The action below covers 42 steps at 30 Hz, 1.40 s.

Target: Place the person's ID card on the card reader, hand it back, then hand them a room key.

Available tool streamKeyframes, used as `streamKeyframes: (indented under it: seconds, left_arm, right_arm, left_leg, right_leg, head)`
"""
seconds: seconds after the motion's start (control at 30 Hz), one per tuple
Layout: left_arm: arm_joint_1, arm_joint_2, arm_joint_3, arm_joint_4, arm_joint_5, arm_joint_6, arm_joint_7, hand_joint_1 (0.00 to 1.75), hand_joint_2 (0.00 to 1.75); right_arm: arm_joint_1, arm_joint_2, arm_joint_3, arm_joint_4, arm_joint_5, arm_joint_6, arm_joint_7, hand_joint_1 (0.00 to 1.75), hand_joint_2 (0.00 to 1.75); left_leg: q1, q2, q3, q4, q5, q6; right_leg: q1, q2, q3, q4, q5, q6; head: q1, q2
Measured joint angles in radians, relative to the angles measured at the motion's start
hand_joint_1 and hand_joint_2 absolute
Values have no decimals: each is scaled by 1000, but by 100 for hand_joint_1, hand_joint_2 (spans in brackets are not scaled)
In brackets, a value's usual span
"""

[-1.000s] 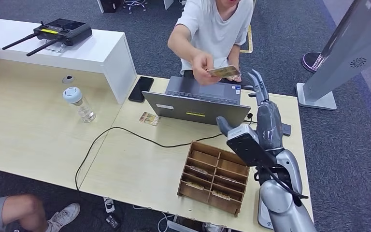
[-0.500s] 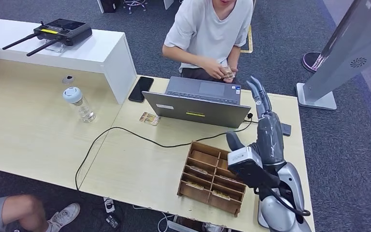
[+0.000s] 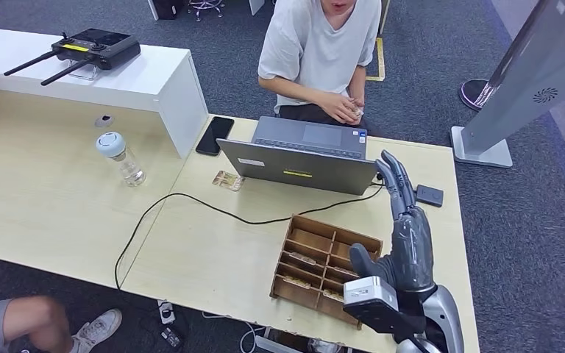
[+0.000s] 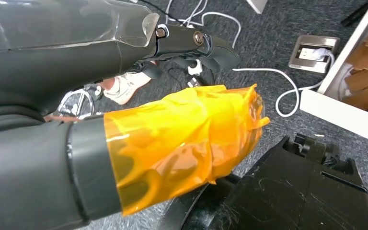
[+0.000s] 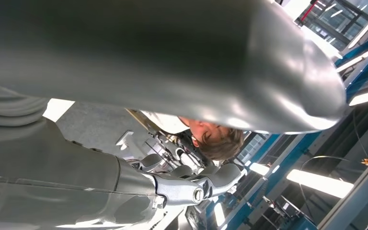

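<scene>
My right hand [image 3: 408, 235] stands upright over the table's right end, fingers close together and slightly bent, holding nothing. In the right wrist view the same hand [image 5: 172, 62] is a blur with its fingers [image 5: 196, 184] together. The small dark card reader [image 3: 429, 195] lies just beyond it. A wooden key box [image 3: 327, 268] with cards in its compartments sits beside my wrist. The person [image 3: 320, 44] sits behind the laptop [image 3: 301, 158] with both hands together at their lap; the ID card is hard to make out there. My left hand [image 4: 139, 110], thumb wrapped in orange film, hangs over the floor, holding nothing.
A loose card [image 3: 227, 180] lies left of the laptop, a black phone [image 3: 214, 134] behind it. A water bottle [image 3: 121, 158] stands on the left table; a black cable [image 3: 191, 206] crosses the desk. A white kiosk stand [image 3: 515, 81] is at the right. Another person's leg [image 3: 37, 323] shows bottom left.
The person has drawn the card back from over the laptop down to their lap. My right hand has pulled back and lowered toward me, still holding nothing.
</scene>
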Motion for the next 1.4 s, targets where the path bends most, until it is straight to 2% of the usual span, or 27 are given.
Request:
streamKeyframes:
  seconds: [0.13,0.7,1.03,1.4]
  left_arm:
    - [13,13,-1,-26,26,22,23,0,0]
    - [19,65,-81,-90,112,117,99,0,0]
    - [0,87,-152,-104,158,169,129,0,0]
    - [-23,96,-202,-105,190,195,140,0,0]
  right_arm:
    - [45,-15,10,-16,31,-21,-12,0,175]
    - [173,-72,41,28,177,-55,4,0,175]
    - [170,-111,80,67,364,-69,118,0,175]
    - [141,-147,117,120,445,-18,223,0,175]
  left_leg:
    - [0,0,0,0,0,0]
    - [0,0,0,0,0,0]
    - [0,0,0,0,0,0]
    - [0,0,0,0,0,0]
  right_leg:
    - [0,0,0,0,0,0]
    - [0,0,0,0,-1,-1]
    - [0,0,0,0,-1,-1]
    - [0,0,0,0,-1,-1]
  head:
    - [0,0]
    - [0,0]
    - [0,0]
    - [0,0]
